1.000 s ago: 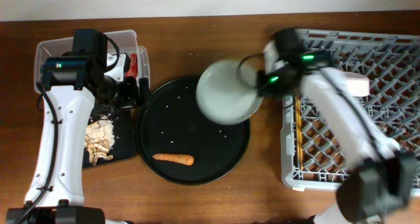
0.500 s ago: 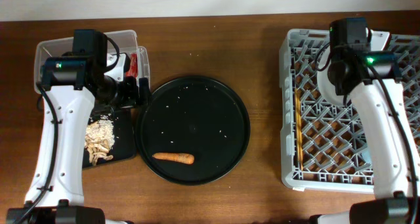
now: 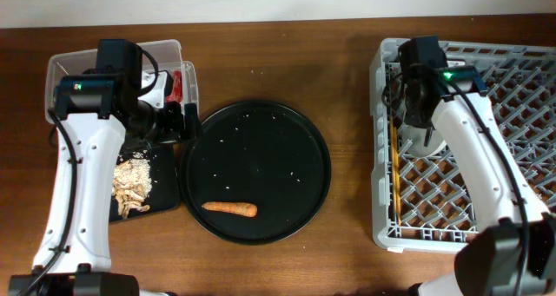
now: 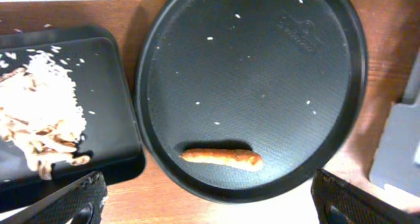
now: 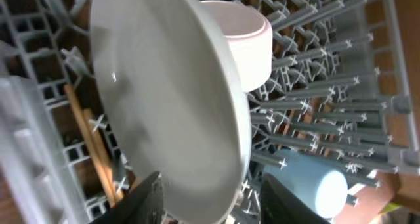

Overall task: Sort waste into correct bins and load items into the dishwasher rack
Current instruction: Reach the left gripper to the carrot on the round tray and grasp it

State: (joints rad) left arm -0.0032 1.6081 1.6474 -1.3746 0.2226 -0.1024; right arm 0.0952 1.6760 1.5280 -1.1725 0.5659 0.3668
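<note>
**A:** What is made out from overhead?

**B:** The right hand (image 3: 417,127) is seen low over the left part of the rack (image 3: 521,79). The plate (image 3: 432,140) is set on edge there, just beside the chopsticks (image 3: 393,170). The left hand (image 3: 181,122) is held where the tub (image 3: 61,70) meets the black tray (image 3: 165,174). The scraps (image 3: 132,181) are found in the black tray and the wrapper (image 3: 176,86) in the tub. The carrot (image 3: 229,209) is left alone on the round tray (image 3: 261,140) at mid-counter (image 3: 347,96).

**A:** And from the left wrist?

**B:** The left fingers (image 4: 79,198) are spread wide, and nothing is held between them. The carrot is seen ahead of them, near the round tray's rim and apart from the scraps.

**A:** From the right wrist?

**B:** The plate is shown tilted, leaning toward the bowl (image 5: 246,43), with the cup (image 5: 308,184) lying lower in the rack. Its lower rim is flanked by the right fingers (image 5: 147,198). It is being let go.

**A:** Which step is judged to be in hand?

**B:** Loading of the plate, and it looks nearly finished. Next, the plate should be fully freed, and the hand drawn up clear so that nothing is tipped. After that, the carrot would be fetched by the left hand and dropped with the scraps.
</note>
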